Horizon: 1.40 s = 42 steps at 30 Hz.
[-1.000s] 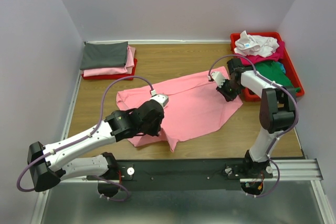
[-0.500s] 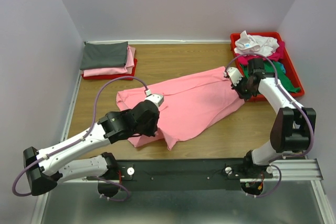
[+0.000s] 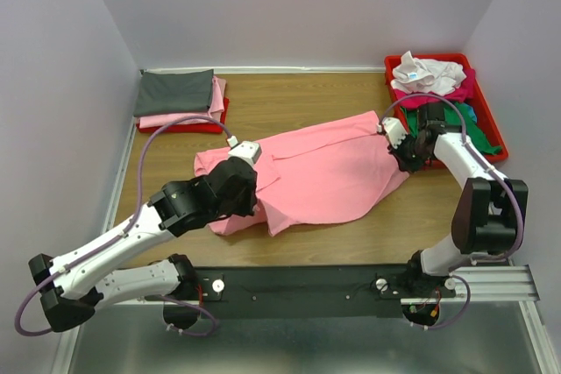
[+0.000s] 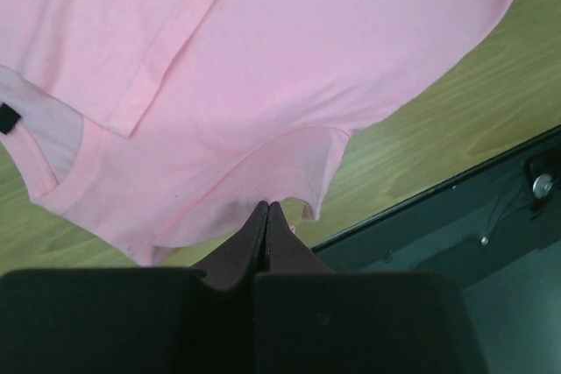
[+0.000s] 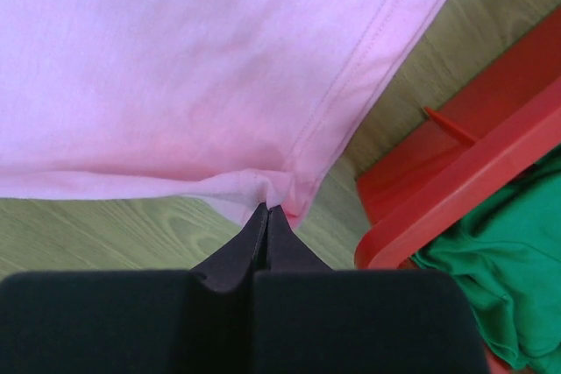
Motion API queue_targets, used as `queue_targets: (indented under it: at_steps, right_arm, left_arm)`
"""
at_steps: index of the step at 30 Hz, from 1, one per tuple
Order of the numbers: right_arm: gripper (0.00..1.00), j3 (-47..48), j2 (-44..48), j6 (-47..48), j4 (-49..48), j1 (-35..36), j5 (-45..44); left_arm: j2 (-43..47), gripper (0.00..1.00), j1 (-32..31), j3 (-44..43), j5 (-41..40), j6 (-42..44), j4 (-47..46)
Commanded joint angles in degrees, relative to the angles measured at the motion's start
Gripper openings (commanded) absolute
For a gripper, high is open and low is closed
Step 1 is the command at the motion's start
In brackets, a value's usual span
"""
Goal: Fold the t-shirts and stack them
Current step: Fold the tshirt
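Note:
A light pink t-shirt (image 3: 324, 172) lies stretched across the wooden table between both arms. My left gripper (image 4: 267, 206) is shut on its near-left edge, close to the collar with the dark neck tag (image 4: 7, 118); from above, the left gripper (image 3: 235, 203) is mostly hidden under its own wrist. My right gripper (image 5: 267, 208) is shut on the shirt's right hem corner, which bunches at the tips. In the top view the right gripper (image 3: 405, 162) sits just beside the red tray (image 3: 491, 129).
The right red tray (image 5: 465, 190) holds loose white (image 3: 428, 72), magenta (image 3: 438, 95) and green (image 3: 465, 120) shirts. At the back left, a folded dark grey shirt (image 3: 173, 90) tops folded pink ones on another red tray (image 3: 186, 126). The black base rail (image 3: 351, 282) runs along the near edge.
The right gripper moved right to the shirt's hem corner and shut on it. The left gripper drew its edge back and left. The shirt now lies pulled longer and narrower.

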State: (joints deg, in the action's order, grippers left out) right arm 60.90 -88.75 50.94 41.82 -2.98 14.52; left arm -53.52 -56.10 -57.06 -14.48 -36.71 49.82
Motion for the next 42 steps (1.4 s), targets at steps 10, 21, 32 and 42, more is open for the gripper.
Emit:
queue_targets:
  at_steps: [10,21,32,42]
  right_arm:
    - [0.02,4.57,-4.06,-1.10,-0.69,-0.36,3.49]
    - [0.02,6.16,-5.38,-3.56,-2.97,-0.36,3.14]
    - [0.01,7.65,-7.05,-5.94,-4.12,-0.36,4.72]
    - [0.01,8.35,-8.19,-6.64,-5.08,-0.36,4.11]
  left_arm:
    - [-3.00,0.00,6.87,-7.28,-5.82,6.73,-1.30]
    - [-4.31,0.00,11.97,-2.55,2.25,13.15,-1.92]
    - [-8.09,0.00,14.17,-0.68,6.22,16.23,-6.58]
    - [-8.89,0.00,18.30,-0.95,5.43,19.13,-6.76]
